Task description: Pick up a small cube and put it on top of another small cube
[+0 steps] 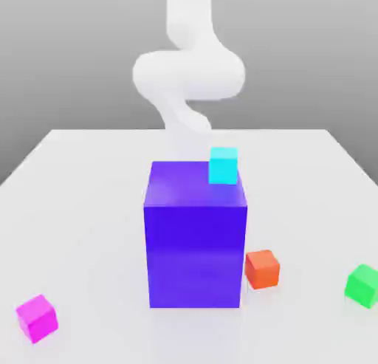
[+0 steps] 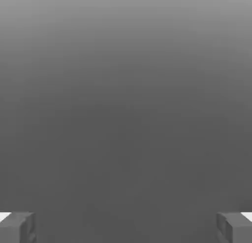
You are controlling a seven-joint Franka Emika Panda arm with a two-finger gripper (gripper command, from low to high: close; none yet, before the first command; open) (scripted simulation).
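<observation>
In the hand view, our gripper (image 2: 126,228) has its two fingers parted wide with nothing between them, so we have it released and empty. Beyond them that view gives us plain grey, with no word on where the cubes lie. The exterior view supplies the layout: the arm (image 1: 188,74) rises behind the big blue-purple block (image 1: 195,255), with a cyan cube (image 1: 223,166) over its top, towards the exterior view's right. The orange cube (image 1: 263,269) sits just beside the block's base, and the green cube (image 1: 362,285) lies well apart at the exterior view's right. Our small magenta cube (image 1: 37,319) is on the table (image 1: 96,229) at the exterior view's left, near the front. We judge this the approach, before any grasp; next we should swing around the block, square up over the magenta cube and descend, fingers apart.
</observation>
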